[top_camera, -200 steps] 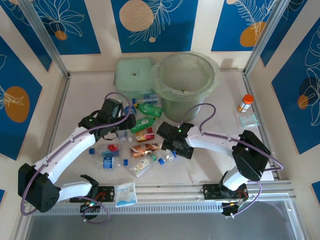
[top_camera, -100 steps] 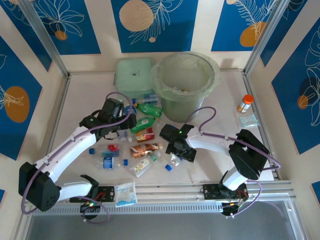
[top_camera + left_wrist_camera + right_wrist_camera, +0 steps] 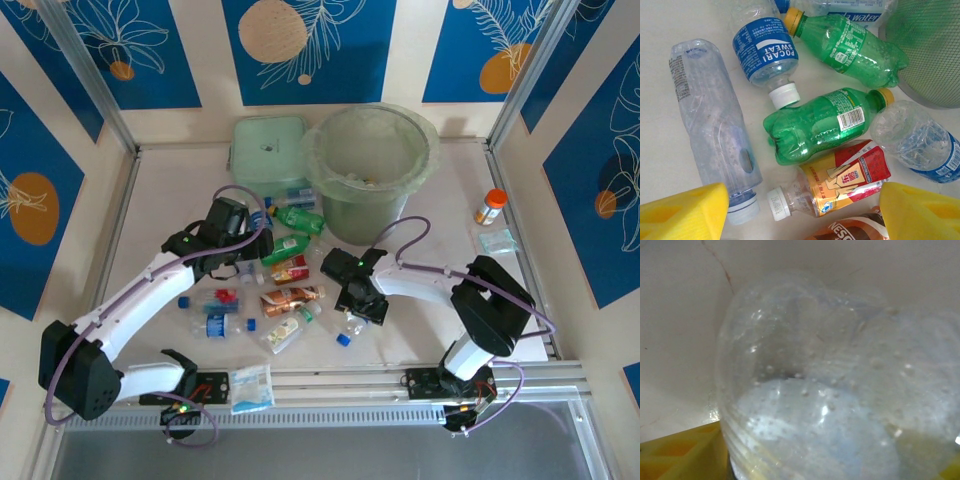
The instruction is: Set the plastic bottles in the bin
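— Where's the left gripper?

— Hanging over the heap of plastic bottles left of the bin. Its yellow fingers are spread wide with nothing between them. Under it a green bottle lies touching a red-orange labelled bottle. A Pocari Sweat bottle and a long clear bottle lie beside them, all on their sides on the table.

— And the right gripper?

— Low over the table in front of the bin, straddling a clear blue-capped bottle. In the wrist view that bottle bulges between the fingers. Whether they pinch it, I cannot tell.

— The bin itself?

— Upright at the back, just beside the flat pale green box.
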`<action>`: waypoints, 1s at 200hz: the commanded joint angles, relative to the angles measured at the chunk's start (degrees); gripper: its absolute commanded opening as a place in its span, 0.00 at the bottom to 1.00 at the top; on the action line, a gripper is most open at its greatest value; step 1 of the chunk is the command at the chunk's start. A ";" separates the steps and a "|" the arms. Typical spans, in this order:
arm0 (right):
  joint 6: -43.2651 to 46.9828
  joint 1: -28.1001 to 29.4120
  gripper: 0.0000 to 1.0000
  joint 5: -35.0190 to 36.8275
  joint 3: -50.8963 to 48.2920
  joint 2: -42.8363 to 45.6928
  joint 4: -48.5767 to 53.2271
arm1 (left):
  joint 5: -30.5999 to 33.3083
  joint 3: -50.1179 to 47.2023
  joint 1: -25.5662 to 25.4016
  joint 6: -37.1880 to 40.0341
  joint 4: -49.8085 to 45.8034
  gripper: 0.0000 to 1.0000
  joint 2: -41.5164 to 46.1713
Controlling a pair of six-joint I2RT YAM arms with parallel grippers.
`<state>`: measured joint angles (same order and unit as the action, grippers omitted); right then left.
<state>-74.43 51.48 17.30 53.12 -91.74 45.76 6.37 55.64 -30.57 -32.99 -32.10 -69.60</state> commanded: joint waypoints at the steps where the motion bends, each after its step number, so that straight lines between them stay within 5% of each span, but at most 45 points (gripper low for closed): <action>1: 0.33 -0.28 0.66 -1.48 0.18 -0.83 0.92 | -0.75 -0.53 -0.46 -0.59 0.72 0.79 -0.25; 87: 2.20 4.20 0.47 2.77 1.64 6.12 3.74 | -0.22 0.70 -0.44 -0.55 0.44 0.79 -0.94; 152: 8.90 10.23 0.46 7.03 8.23 18.36 4.51 | 0.26 1.57 -0.46 -0.12 0.09 0.79 -1.32; 200: 18.04 9.26 0.46 10.40 20.44 23.70 4.40 | 0.57 1.57 -0.45 -0.05 0.02 0.79 -0.99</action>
<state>-62.76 61.63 24.53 68.12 -71.09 49.56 6.44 55.66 -30.57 -32.97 -32.12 -70.81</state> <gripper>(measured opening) 0.468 0.786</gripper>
